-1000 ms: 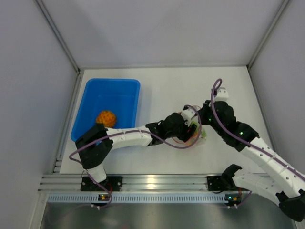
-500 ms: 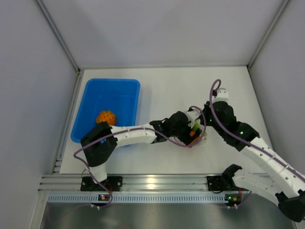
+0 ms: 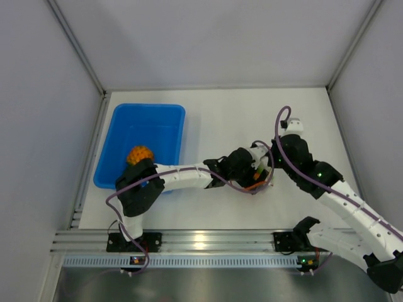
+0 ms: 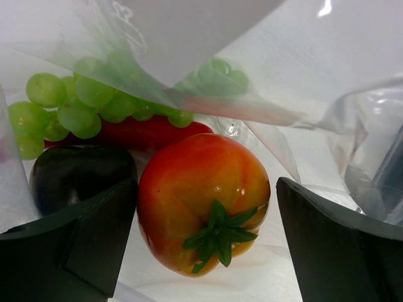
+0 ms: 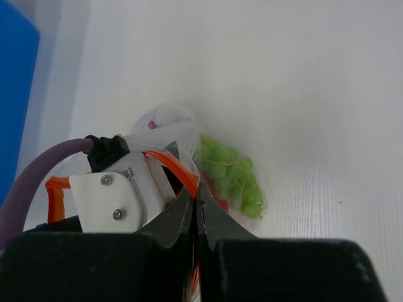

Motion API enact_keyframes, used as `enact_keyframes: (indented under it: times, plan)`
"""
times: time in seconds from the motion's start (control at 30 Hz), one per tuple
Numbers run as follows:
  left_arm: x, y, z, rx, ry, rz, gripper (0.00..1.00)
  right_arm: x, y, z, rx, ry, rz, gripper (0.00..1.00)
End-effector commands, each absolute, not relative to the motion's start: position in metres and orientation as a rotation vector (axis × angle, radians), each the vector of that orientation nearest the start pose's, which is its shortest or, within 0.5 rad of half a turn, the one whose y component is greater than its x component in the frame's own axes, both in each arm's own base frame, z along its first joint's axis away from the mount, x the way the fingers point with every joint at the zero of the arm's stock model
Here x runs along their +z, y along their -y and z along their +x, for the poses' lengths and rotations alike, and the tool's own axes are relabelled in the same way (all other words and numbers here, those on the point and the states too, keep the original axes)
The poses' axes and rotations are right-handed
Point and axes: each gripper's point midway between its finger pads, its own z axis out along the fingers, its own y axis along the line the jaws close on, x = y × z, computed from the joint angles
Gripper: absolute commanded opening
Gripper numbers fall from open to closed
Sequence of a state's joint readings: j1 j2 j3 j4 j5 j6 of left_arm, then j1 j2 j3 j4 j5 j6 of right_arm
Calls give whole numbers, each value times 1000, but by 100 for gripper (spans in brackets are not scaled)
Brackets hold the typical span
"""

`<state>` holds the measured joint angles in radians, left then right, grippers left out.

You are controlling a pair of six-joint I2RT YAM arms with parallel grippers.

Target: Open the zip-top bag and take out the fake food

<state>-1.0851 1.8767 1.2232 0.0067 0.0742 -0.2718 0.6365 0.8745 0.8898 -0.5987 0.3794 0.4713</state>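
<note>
The zip-top bag (image 3: 261, 182) lies on the white table between the two arms, and its clear plastic (image 4: 302, 75) hangs over the left wrist view. My left gripper (image 4: 206, 195) is inside the bag and open, one finger on each side of an orange-red tomato (image 4: 189, 170) without touching it. Behind the tomato lie more fake food: green grapes (image 4: 75, 107), a red chili (image 4: 145, 132) and a dark purple piece (image 4: 75, 176). My right gripper (image 5: 197, 189) is shut on the bag's orange zip strip (image 5: 173, 165), holding the mouth up; the grapes (image 5: 230, 173) show through the plastic beyond it.
A blue tray (image 3: 151, 107) stands at the left of the table with an orange bumpy fruit (image 3: 139, 154) in its near part. The left forearm (image 3: 182, 177) stretches across the table in front of the tray. Grey walls close in the table on three sides.
My left arm has pushed down, deeper into the bag, and its jaws have spread wider. The right arm has stayed in place, still pinching the bag's edge.
</note>
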Motion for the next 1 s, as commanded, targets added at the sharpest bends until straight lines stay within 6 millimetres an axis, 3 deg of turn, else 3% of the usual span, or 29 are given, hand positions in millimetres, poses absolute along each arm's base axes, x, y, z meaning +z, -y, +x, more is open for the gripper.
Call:
enact_keyframes:
  times: [0.0,0.03,0.1,0.13,0.17,0.23,0.27,0.3,0.43,0.47,0.53,0.67,0.97]
  plan:
    - [56,453,208,-765,-2214,983,95,255,-161,257,483,-1994,18,0]
    - [55,452,207,-764,-2216,983,91,254,-161,257,482,-1995,18,0]
    - [59,451,208,-766,-2211,970,74,254,-162,257,483,-1996,17,0]
    - [63,451,209,-769,-2203,963,61,254,-161,258,482,-1994,20,0]
    - [67,451,208,-775,-2196,958,39,253,-162,258,485,-1996,16,0]
    - [73,451,209,-783,-2190,939,29,253,-162,258,482,-1997,15,0]
    - [81,452,210,-793,-2174,930,14,253,-162,259,478,-1996,16,0]
    - [83,451,209,-795,-2173,925,10,253,-162,259,476,-1998,11,0]
    - [107,451,210,-835,-2106,885,4,254,-159,261,443,-1992,-9,0]
    - [123,452,211,-857,-2064,865,0,253,-158,261,428,-1995,-22,0]
    - [131,448,209,-862,-2036,849,0,253,-159,262,425,-1996,-32,0]
    - [165,444,211,-870,-1949,803,0,249,-168,260,454,-2021,-80,0]
    - [197,441,217,-862,-1875,764,0,240,-181,258,479,-2067,-126,0]
